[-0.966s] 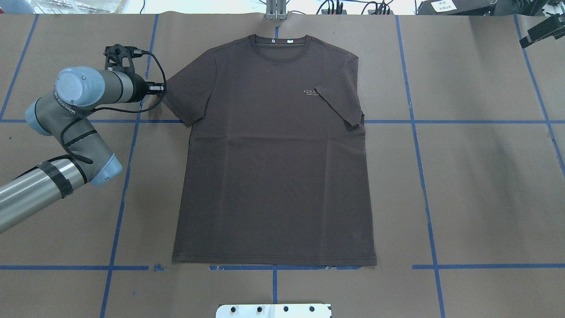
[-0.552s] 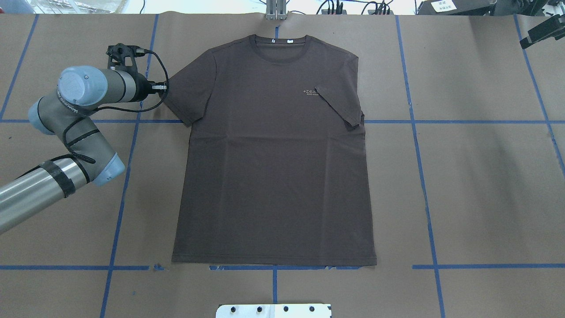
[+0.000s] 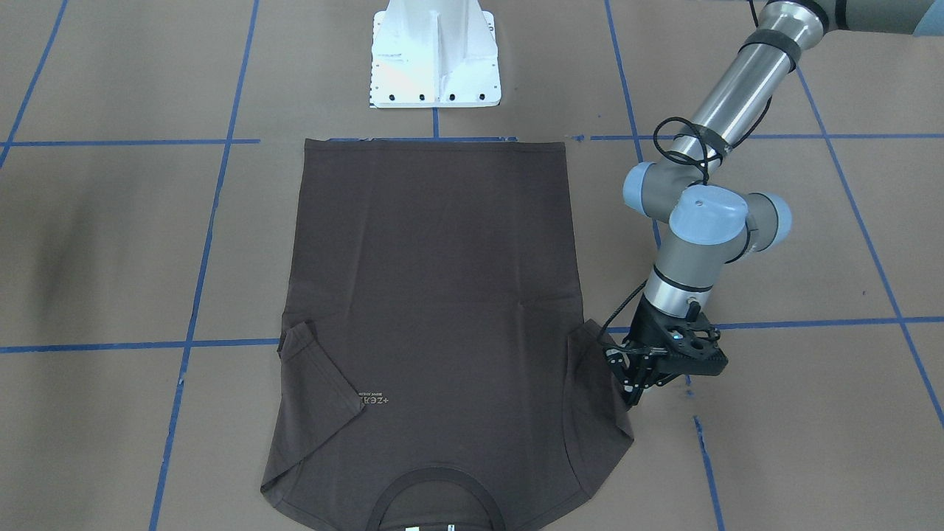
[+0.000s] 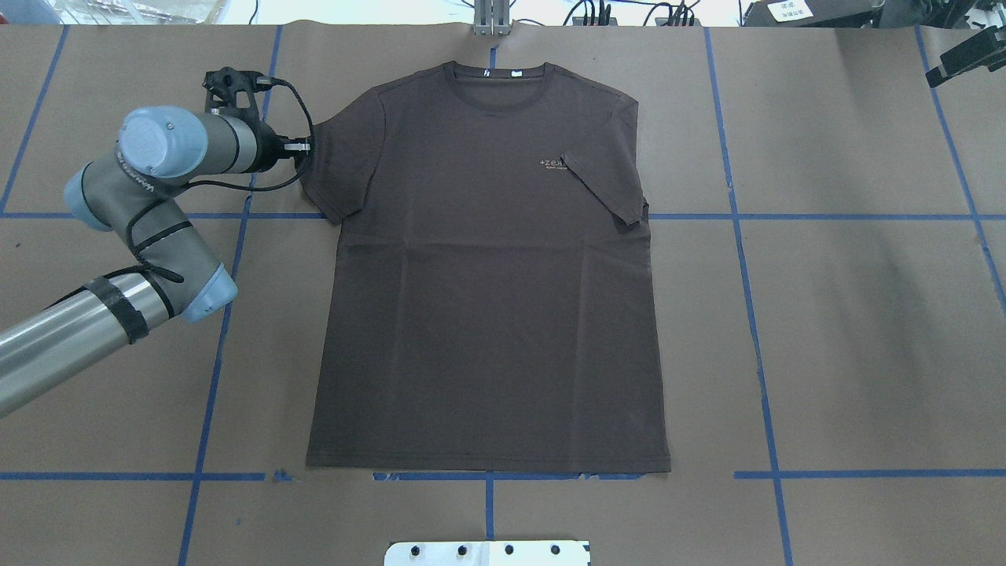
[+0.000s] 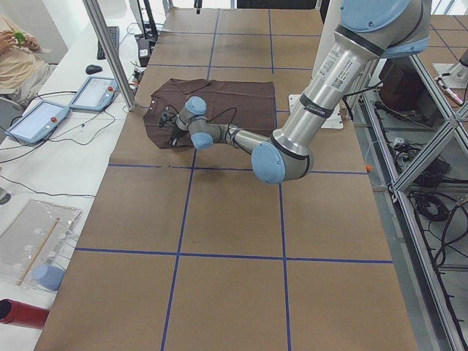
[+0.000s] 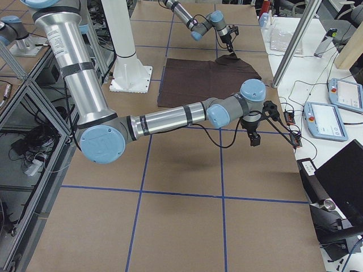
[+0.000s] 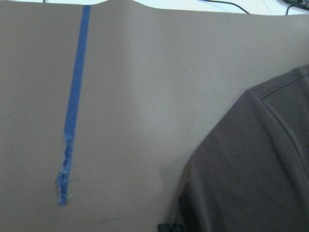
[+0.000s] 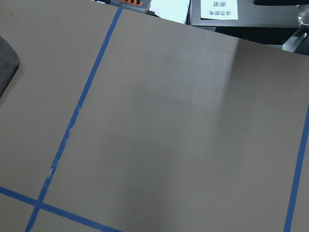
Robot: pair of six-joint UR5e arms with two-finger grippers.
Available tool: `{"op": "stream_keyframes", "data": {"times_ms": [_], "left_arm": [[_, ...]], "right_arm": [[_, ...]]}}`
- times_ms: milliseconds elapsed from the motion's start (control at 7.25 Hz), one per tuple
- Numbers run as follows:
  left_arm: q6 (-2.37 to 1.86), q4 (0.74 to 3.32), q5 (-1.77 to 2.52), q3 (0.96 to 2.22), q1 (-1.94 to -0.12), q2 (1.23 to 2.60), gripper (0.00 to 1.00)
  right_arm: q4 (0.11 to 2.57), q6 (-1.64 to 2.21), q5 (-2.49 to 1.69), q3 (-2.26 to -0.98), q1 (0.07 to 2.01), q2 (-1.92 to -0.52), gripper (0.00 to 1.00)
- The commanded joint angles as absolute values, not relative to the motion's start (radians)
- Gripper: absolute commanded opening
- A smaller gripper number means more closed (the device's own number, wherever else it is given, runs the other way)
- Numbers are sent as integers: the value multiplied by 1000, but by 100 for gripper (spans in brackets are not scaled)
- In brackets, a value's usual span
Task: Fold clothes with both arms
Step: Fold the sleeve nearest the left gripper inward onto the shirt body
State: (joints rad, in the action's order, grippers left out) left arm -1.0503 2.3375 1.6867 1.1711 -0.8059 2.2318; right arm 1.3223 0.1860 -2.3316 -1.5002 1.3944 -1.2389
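Note:
A dark brown-grey T-shirt (image 4: 487, 299) lies flat on the brown table, collar (image 4: 493, 82) at the far edge. The sleeve on the overhead view's right (image 4: 609, 185) is folded in over the chest beside the pale logo (image 4: 554, 164). My left gripper (image 4: 302, 153) is low at the outer edge of the other sleeve and looks shut on it; it also shows in the front-facing view (image 3: 633, 394). The left wrist view shows that sleeve (image 7: 251, 169). My right gripper (image 6: 253, 139) hangs above bare table, well clear of the shirt; I cannot tell if it is open.
The white base pedestal (image 3: 435, 55) stands at the near edge behind the shirt's hem. Blue tape lines (image 4: 739, 216) grid the brown paper. A metal post (image 4: 491, 20) rises at the far edge by the collar. Tablets (image 6: 346, 93) lie beyond the far edge.
My left gripper has moved right, toward the shirt's middle. The sleeve edge it touches has shifted inward with it. The rest of the shirt has not moved.

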Motion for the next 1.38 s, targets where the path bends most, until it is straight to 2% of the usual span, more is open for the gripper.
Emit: {"op": "stream_keyframes", "data": {"times_ms": [0,276,414,552,828,1104,1242], "left_arm": [[-1133,2099,1669,1203,-755,2357,0],[-1179,2091,1641,1200,-730,2370,0],[-1169,2092,1638,1198,-730,2364,88],[-1114,2089,1644,1206,-730,2365,100],[-1024,2082,1696,1305,-733,2346,100],[-1017,2088,1764,1551,-729,2199,100],[-1017,2089,1817,1618,-724,2180,100]], "right_arm": [[1322,190,-2332,-1502,1394,-1239,100],[1322,192,-2332,-1500,1393,-1236,100],[1322,193,-2332,-1500,1393,-1233,100],[1322,207,-2332,-1500,1387,-1229,100],[1319,439,-2335,-1529,1332,-1221,100],[1319,672,-2271,-1671,1223,-1271,100],[1319,828,-2202,-1751,1144,-1296,100]]}}
